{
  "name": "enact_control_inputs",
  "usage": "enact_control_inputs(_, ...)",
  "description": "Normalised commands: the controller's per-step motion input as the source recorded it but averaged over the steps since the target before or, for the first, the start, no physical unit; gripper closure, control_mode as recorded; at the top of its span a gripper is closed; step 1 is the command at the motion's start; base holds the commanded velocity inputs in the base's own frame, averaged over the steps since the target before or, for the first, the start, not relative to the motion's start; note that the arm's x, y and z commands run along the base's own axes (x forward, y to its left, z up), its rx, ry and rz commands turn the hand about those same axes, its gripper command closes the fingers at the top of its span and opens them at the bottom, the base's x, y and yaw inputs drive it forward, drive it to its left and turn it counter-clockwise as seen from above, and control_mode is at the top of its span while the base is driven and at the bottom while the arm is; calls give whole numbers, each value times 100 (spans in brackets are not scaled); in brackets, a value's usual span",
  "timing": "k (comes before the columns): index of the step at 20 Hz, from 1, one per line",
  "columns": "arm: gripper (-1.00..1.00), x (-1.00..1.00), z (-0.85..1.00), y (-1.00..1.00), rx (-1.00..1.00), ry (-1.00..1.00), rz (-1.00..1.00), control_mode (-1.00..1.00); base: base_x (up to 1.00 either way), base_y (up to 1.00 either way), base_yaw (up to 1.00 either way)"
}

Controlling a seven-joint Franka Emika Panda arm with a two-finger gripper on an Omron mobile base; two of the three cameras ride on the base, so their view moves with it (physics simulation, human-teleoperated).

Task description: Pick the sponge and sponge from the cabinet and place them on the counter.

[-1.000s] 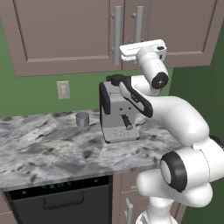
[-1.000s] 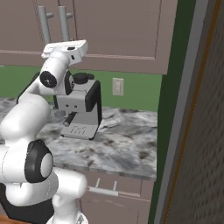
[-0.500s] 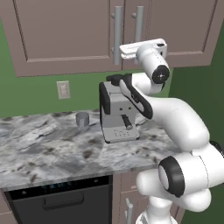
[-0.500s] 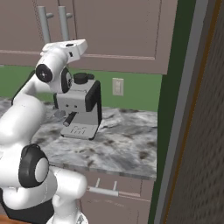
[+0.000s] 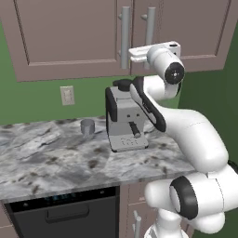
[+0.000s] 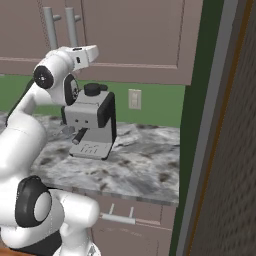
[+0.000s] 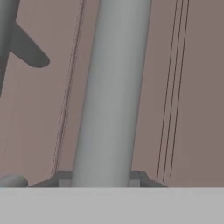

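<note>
Sponges: you can't see either one; the right door is only slightly ajar, so judge them to be inside, behind the panels.
Cabinet [image 5: 69, 37]: it runs across the top of the left base frame, mauve-brown, right door slightly ajar, two grey bars at upper centre.
Handle [image 7: 111, 92]: in the hand view the bar runs top to bottom through mid-frame, its lower end between the two finger tips at the bottom.
Gripper [image 5: 133, 52]: you're clamped tight on that handle, at the lower end of the right-hand bar of the pair in the left base frame.
Second handle [image 7: 8, 30]: just a slice in the upper left corner of the hand view, apart from your grip.
Risk, slip: a smooth round bar; pull off-axis and the pads could slide down it and pop off.
Risk, wrong arc: pull straight instead of along the door's swing and you strain the hinge or the wrist.
Coffee machine [image 5: 124, 118]: centre of the left base frame, just under your forearm; a dropped elbow would knock it.
Cup [image 5: 87, 126]: small, grey, left of the machine.
Counter [image 5: 51, 158]: open marble at lower left, your likely drop spot.
Wall panel [image 6: 220, 130]: tall and dark, right side of the right base frame, crowding that flank.
</note>
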Motion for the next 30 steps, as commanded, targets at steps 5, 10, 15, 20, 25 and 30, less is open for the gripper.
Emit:
enact_control_inputs(5,100,-33,0,-13,0,4,-1,-100,0,0,0)
enact_control_inputs(10,100,-39,0,-21,0,3,-2,-100,0,0,0)
enact_control_inputs(15,100,-35,0,-24,0,3,-2,-100,0,0,0)
enact_control_inputs(20,100,-34,0,-29,-1,3,-1,-100,0,0,0)
enact_control_inputs(25,100,-35,0,-34,-3,6,-2,-100,0,0,0)
enact_control_inputs(30,100,-33,0,-35,-3,6,-1,-100,0,0,0)
